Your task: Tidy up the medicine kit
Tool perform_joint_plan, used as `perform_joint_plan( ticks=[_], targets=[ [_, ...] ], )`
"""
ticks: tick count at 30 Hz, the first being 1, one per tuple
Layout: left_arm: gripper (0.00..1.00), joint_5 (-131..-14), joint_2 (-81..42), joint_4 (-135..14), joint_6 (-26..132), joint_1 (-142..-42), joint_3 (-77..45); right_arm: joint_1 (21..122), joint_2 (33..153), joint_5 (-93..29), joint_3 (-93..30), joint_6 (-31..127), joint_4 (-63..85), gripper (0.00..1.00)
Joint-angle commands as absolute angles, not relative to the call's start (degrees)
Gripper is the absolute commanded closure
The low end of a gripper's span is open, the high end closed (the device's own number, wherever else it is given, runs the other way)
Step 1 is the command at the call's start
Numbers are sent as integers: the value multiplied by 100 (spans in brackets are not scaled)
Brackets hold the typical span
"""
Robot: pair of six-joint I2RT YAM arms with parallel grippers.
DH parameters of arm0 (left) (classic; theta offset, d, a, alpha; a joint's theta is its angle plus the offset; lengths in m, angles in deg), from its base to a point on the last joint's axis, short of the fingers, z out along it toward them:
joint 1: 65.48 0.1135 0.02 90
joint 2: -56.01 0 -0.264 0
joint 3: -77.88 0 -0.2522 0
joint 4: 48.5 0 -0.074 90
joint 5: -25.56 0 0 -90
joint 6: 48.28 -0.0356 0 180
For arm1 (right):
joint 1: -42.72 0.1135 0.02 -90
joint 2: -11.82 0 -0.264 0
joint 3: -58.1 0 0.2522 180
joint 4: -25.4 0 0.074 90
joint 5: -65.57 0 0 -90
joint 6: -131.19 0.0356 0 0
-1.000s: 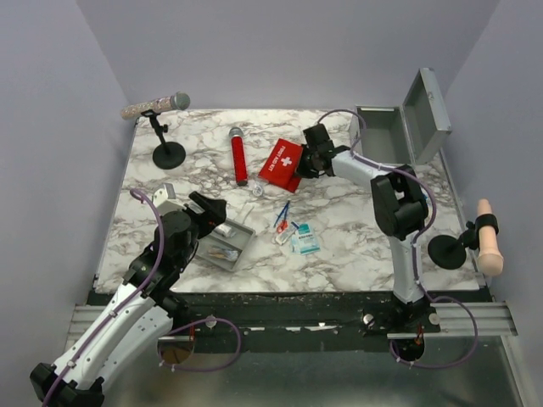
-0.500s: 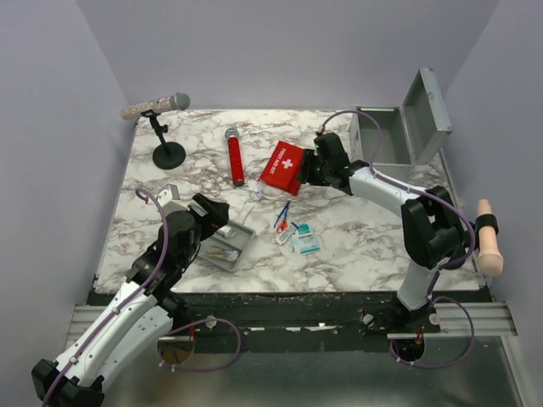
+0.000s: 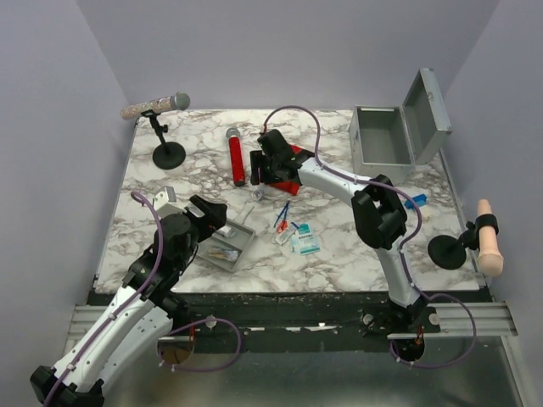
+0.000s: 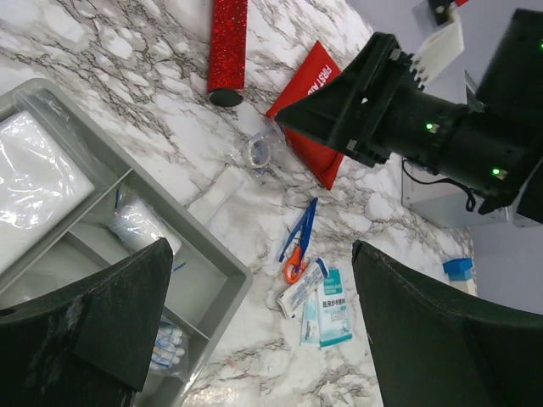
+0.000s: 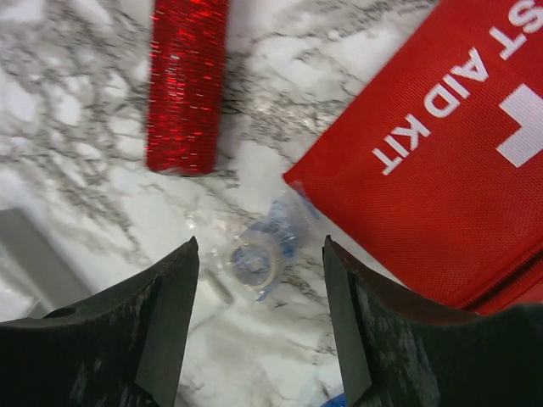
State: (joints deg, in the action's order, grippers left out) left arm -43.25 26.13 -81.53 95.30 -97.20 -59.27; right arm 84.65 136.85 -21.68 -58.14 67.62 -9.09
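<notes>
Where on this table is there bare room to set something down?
Bare marble between the microphone stand and the red tube, and between the packets and the right arm. Crowded from the tray to the red pouch.

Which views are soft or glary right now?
Top external: even, diffuse light, only faint shadows on the marble table, everything sharp. Left wrist: the left gripper's fingers are dark and soft-edged; mild sheen on the bagged white pad in the grey tray. Right wrist: the right gripper's fingers are blurred, but the red first aid kit lettering reads crisply.
</notes>
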Motion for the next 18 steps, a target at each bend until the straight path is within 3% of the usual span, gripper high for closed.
perform_joint_plan(
  ticks=[1, 11, 18],
  targets=[
    [4, -4273, 2666, -8239, 9472, -9703, -5918, 8446, 14110, -1661, -6253, 6896, -1745, 32],
    [4, -4274, 2719, -8230, 9463, -9694, -6005, 8482, 14567, -1809, -6473, 6905, -1939, 38],
    [4, -4317, 2745, -8239, 9480, -9694, -6040, 8534, 14480, -1924, -6106, 6808, -1886, 68]
  ],
)
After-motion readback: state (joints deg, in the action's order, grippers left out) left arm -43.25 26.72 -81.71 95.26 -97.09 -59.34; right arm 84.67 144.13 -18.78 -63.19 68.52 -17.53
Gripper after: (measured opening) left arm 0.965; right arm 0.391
